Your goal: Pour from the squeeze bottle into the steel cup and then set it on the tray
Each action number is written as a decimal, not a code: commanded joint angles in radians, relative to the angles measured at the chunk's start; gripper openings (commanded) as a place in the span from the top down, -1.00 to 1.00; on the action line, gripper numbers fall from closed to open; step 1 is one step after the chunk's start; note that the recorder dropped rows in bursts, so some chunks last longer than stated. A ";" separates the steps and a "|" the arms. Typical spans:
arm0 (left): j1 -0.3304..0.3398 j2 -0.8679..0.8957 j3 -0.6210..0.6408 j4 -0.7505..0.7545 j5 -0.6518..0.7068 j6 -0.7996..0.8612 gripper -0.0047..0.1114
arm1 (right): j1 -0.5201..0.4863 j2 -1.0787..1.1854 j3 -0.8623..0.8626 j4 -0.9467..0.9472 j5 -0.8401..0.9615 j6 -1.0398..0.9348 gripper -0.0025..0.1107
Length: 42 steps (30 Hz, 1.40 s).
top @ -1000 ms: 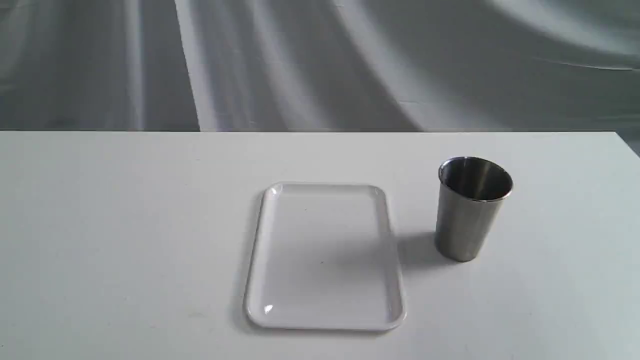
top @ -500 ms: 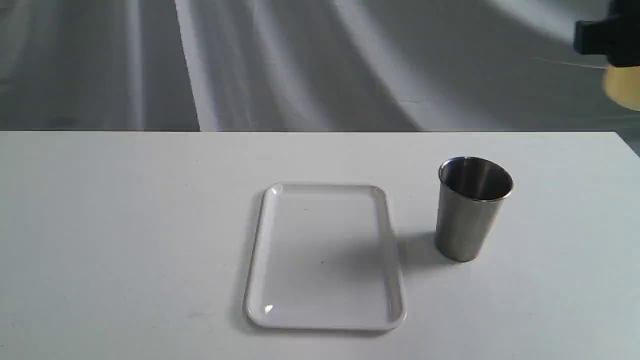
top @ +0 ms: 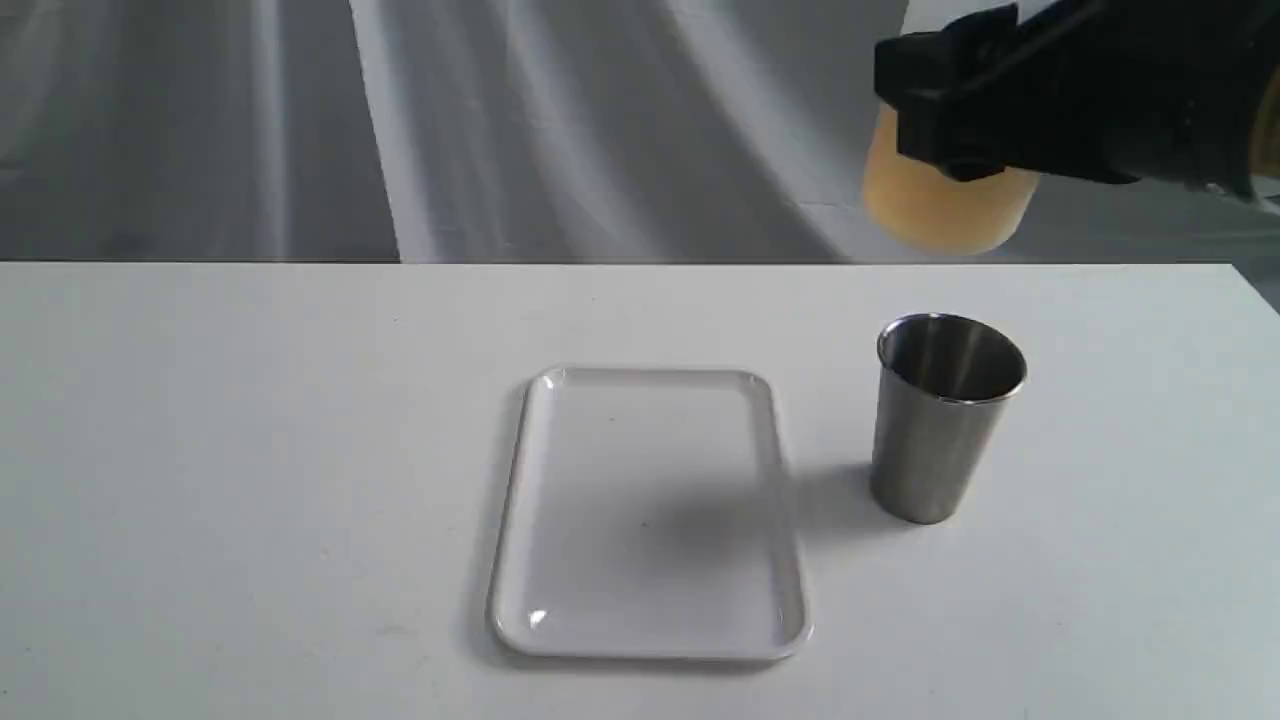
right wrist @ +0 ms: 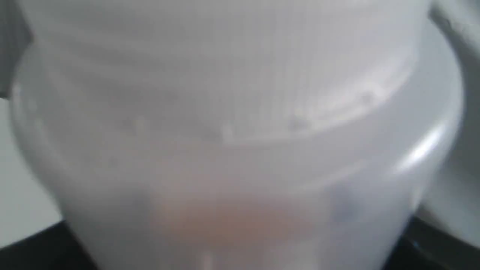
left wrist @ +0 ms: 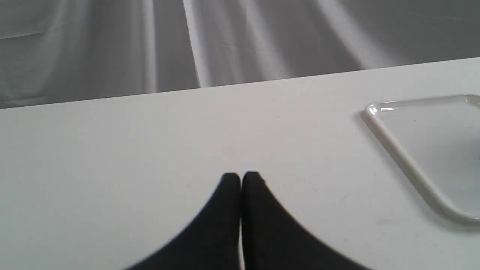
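aloft, amber-tinted squeeze bottle [top: 935,215]

Soft even light, squeeze bottle [right wrist: 240,150] blurred close-up

Obstacles:
- steel cup [top: 945,420], upright on the table [top: 200,450], right of the tray [top: 508,520]; a narrow bare strip lies between them.
- Tray: low rim only.
- Overhead: right gripper [top: 950,130] clamping the squeeze bottle [top: 935,215], high over the cup's area, with open air beneath.

Free room: bare tabletop left of the tray and along the front.
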<state>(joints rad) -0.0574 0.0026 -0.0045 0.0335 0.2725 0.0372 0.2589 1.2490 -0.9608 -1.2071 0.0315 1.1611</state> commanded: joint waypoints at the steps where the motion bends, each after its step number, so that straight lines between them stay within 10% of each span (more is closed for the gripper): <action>1: -0.006 -0.003 0.004 -0.001 -0.007 -0.003 0.92 | 0.002 0.043 -0.006 0.237 -0.088 -0.275 0.83; 18: -0.006 -0.003 0.004 -0.001 -0.007 -0.003 0.92 | 0.070 0.373 -0.006 0.730 -0.350 -0.837 0.83; 42: -0.006 -0.003 0.004 -0.001 -0.007 -0.002 0.92 | 0.092 0.726 -0.006 0.944 -0.658 -0.873 0.83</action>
<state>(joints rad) -0.0574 0.0026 -0.0045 0.0335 0.2725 0.0372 0.3492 1.9708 -0.9608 -0.2937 -0.5363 0.3013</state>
